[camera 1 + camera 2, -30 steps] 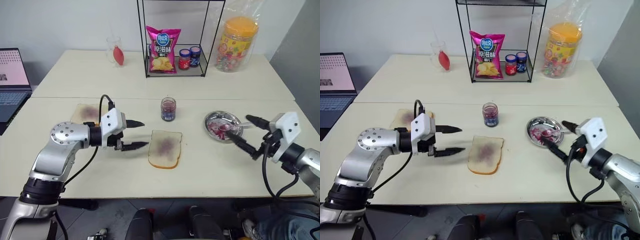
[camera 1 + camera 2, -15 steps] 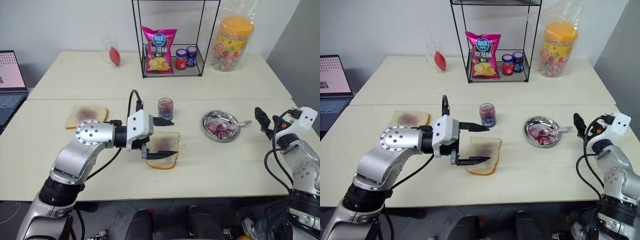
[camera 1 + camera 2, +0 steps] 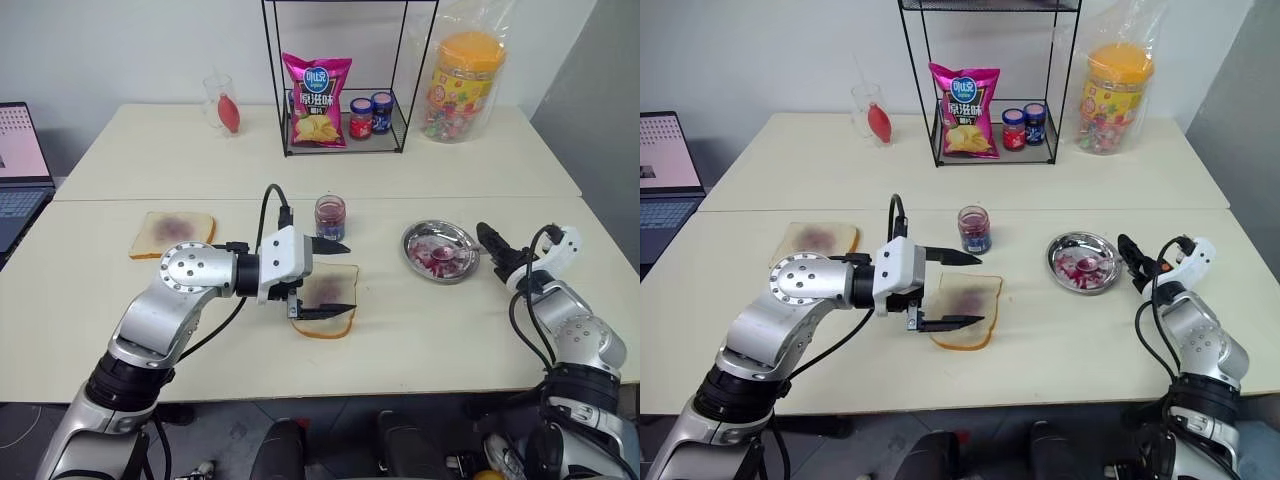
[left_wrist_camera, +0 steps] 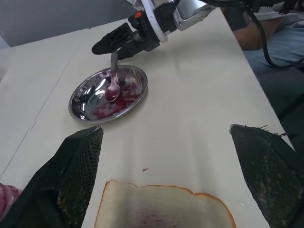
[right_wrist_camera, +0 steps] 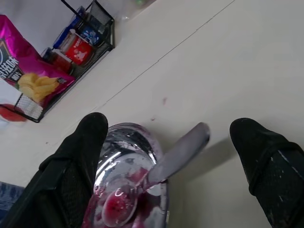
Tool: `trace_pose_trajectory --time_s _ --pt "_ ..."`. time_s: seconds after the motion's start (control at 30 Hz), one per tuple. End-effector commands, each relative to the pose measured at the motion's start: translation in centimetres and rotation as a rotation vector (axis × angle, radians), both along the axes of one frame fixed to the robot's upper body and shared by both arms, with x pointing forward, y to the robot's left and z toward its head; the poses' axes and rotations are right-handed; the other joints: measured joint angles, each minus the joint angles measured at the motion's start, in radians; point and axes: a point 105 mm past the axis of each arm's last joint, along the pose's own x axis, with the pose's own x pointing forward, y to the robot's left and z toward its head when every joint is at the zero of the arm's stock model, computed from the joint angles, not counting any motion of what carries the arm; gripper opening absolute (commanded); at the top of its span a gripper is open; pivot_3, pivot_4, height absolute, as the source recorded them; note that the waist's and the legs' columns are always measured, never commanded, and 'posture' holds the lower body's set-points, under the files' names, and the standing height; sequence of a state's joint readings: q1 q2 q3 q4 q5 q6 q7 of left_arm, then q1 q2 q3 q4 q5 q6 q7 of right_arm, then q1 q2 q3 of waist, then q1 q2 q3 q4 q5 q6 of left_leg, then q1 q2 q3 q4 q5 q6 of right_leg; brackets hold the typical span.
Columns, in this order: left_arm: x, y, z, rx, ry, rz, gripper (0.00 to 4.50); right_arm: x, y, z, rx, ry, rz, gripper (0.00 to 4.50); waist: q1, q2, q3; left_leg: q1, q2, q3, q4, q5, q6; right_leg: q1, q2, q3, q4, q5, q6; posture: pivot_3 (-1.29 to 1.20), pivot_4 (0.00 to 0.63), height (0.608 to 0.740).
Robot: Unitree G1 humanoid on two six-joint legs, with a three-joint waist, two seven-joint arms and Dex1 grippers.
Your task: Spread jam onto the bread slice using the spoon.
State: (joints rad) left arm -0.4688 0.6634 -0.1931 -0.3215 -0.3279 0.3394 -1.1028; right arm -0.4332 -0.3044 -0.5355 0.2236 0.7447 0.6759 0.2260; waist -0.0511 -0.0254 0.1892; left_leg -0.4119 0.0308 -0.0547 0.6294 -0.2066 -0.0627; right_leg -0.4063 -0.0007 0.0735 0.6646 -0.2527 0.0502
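Your right gripper [image 5: 166,156] has just swung in wide open on the spoon [image 3: 462,252] handle sticking out at 3 o'clock of the steel dish [image 3: 418,236], while your left gripper [image 3: 330,280], also wide, now hovers well above the bread slice [image 3: 328,295], so you're lined up to grab.

left hand [image 3: 337,279]: fingers in the air above bread slice [image 3: 326,299] | jam jar [image 3: 330,217] just behind | right hand [image 3: 1137,262]: steel dish [image 3: 440,250] just left, spoon [image 5: 156,178] bowl in dish, handle between fingers
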Motion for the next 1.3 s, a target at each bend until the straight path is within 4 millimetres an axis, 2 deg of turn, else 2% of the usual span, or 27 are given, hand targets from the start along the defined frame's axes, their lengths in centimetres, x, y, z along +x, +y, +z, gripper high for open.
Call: trace_pose_trajectory --time_s 0.03,0.1,0.2,0.8,1.13,1.23,1.3 --pt "-0.1 -0.2 0.6 -0.004 -0.041 -0.013 4.44 0.5 -0.4 1.7 0.019 -0.075 -0.009 4.50 0.000 0.000 0.000 0.000 0.000 0.000 0.000 0.000 0.000 0.000 0.000 0.000 0.000 0.000 0.000 0.00 0.150 0.740" --pt "0.0 -0.1 0.5 -0.002 -0.041 -0.011 4.44 0.6 -0.2 1.7 0.036 -0.080 0.000 4.50 0.000 0.000 0.000 0.000 0.000 0.000 0.000 0.000 0.000 0.000 0.000 0.000 -0.001 0.000 0.000 0.00 0.150 0.740" --pt "0.1 0.0 0.4 0.002 -0.042 -0.004 4.50 0.6 -0.4 1.7 0.041 -0.082 -0.015 4.00 0.000 0.000 0.000 0.000 0.000 0.000 0.000 0.000 0.000 0.000 0.000 0.000 0.000 0.000 0.000 0.00 0.150 0.740" --pt "0.7 0.9 0.1 0.002 -0.044 0.031 4.50 0.0 -0.7 1.8 0.131 -0.108 -0.015 0.03 -0.002 0.001 0.000 0.000 0.000 0.000 0.000 0.000 0.000 0.000 0.000 0.000 0.000 0.000 0.000 0.00 0.150 0.740" --pt "1.2 1.9 0.8 -0.037 -0.036 0.097 4.50 -1.1 -0.2 3.9 0.110 -0.179 0.031 0.03 -0.002 0.001 0.000 0.000 0.000 0.000 0.000 0.000 0.000 0.000 0.000 0.000 0.000 0.000 0.000 0.00 0.150 0.740" --pt "1.6 3.2 1.6 -0.087 -0.018 0.185 4.50 -2.0 0.4 6.4 0.032 -0.247 0.072 0.03 -0.002 0.003 0.001 0.000 0.000 0.000 0.000 0.000 0.000 0.000 0.000 0.000 0.000 0.000 0.000 0.00 0.150 0.740" --pt "2.0 5.2 1.8 -0.105 -0.016 0.289 4.50 -2.7 1.9 9.8 -0.026 -0.337 0.127 0.03 -0.004 0.004 0.002 -0.001 0.000 0.000 0.000 0.000 0.000 -0.001 0.000 0.000 0.000 0.000 0.000 0.00 0.150 0.740"
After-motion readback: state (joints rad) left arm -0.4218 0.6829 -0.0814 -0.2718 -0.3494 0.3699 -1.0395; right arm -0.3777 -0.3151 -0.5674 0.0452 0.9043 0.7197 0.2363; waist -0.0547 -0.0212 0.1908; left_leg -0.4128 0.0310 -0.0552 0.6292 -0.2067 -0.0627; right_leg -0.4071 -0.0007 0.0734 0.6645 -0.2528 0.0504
